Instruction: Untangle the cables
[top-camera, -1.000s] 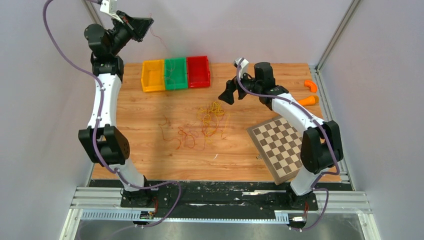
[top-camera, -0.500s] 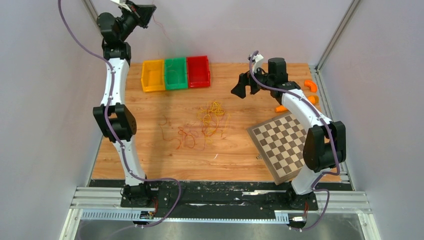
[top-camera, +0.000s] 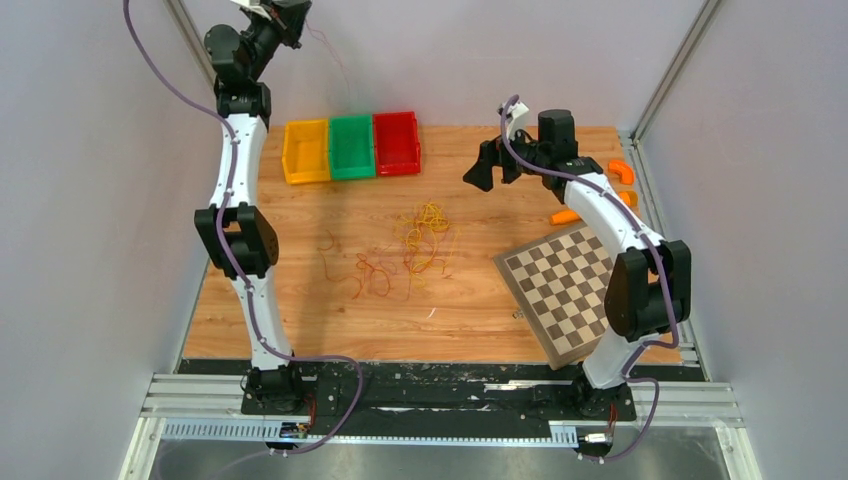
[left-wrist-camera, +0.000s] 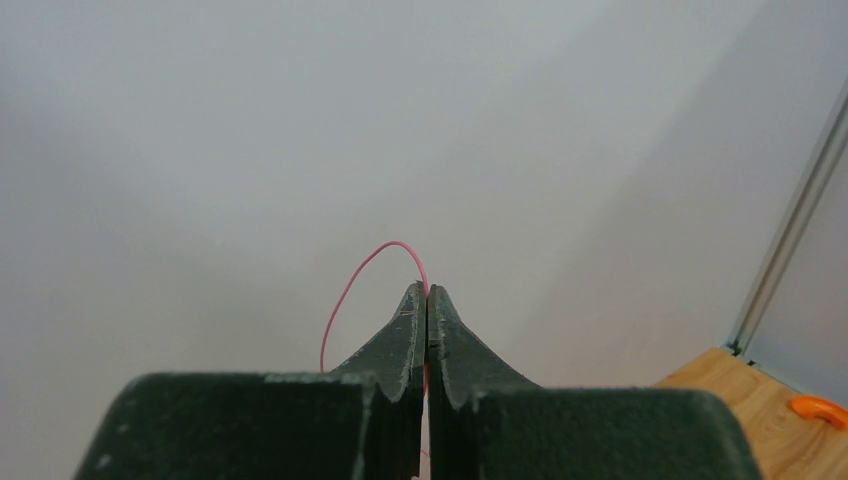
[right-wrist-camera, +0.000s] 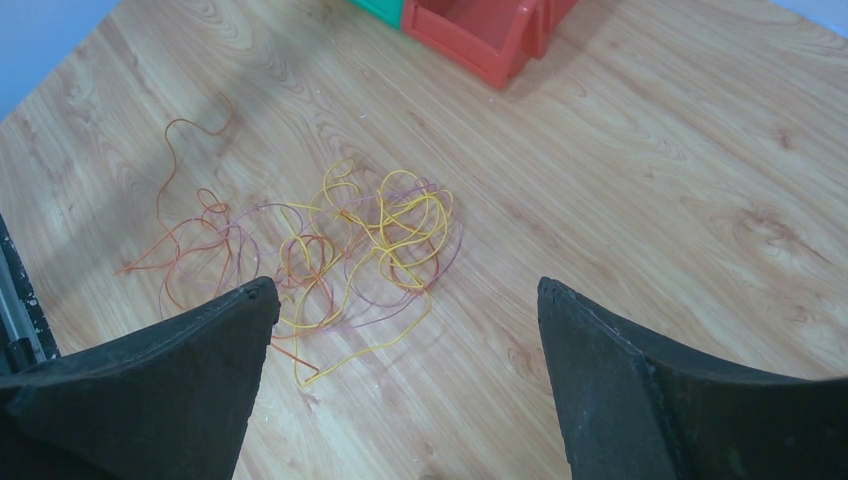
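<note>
Left claw (left-wrist-camera: 427, 293) moved level, pinching wiry, maybe-red cable (left-wrist-camera: 398, 243).

The wooden table (top-camera: 300, 320) carries three bins (top-camera: 352, 147), tangled cables (top-camera: 425, 235), a checkerboard (top-camera: 560, 290) and orange pieces (top-camera: 622, 170).

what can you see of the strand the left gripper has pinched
The strand is one very thin, wiry cable that looks pink in the left wrist view. It is clamped between the shut fingertips of the left gripper, arches out in a smooth loop and drops back beside one finger. From overhead it is held high over the far left of the table. Its faint tail seems to hang free, apart from the tangle lying below.
</note>
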